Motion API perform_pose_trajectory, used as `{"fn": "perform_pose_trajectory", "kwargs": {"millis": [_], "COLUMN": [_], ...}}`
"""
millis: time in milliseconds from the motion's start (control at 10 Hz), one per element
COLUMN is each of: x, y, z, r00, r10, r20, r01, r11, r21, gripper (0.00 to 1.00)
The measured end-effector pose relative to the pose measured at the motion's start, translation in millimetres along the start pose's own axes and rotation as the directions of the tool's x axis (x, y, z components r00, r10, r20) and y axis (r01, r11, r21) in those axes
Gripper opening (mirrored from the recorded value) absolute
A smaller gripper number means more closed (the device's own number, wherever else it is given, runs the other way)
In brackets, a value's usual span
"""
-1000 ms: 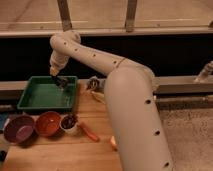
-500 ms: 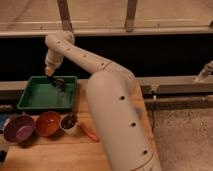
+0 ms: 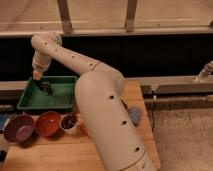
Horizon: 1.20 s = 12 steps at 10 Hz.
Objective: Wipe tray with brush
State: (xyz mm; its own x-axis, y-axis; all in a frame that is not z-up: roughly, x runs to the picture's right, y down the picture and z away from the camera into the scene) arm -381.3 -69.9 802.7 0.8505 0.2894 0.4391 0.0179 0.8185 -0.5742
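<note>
Arm (image 3: 100, 100) of the robot, white and thick, fills the middle and reaches back to the left. The wooden table (image 3: 60, 156) carries the green tray (image 3: 30, 106) at its far left side. A purple bowl (image 3: 19, 128) and an orange bowl (image 3: 47, 123) stand in front of the tray. The gripper (image 3: 44, 88) hangs well above the tray, near its left end; whether it is open or closed I cannot tell. A small tan piece, it seems the brush (image 3: 36, 75), shows just at the gripper.
</note>
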Motion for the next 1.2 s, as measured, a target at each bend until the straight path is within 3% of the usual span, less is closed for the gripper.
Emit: {"fn": "perform_pose_trajectory", "kwargs": {"millis": [200,500,900,1200], "x": [16,41,58,65], "y": [14,29,2,-33], "z": [-13,-40,-53,-42], "r00": [0.999,0.993,0.978,0.974], "r10": [0.022,0.073,0.121,0.124], "r20": [-0.025,-0.092,-0.172,-0.191], "r01": [-0.022,-0.069,-0.106,-0.108], "r11": [1.0,0.996,0.99,0.99], "r21": [0.006,0.05,0.097,0.091], "gripper": [0.0,0.0,0.0,0.0]}}
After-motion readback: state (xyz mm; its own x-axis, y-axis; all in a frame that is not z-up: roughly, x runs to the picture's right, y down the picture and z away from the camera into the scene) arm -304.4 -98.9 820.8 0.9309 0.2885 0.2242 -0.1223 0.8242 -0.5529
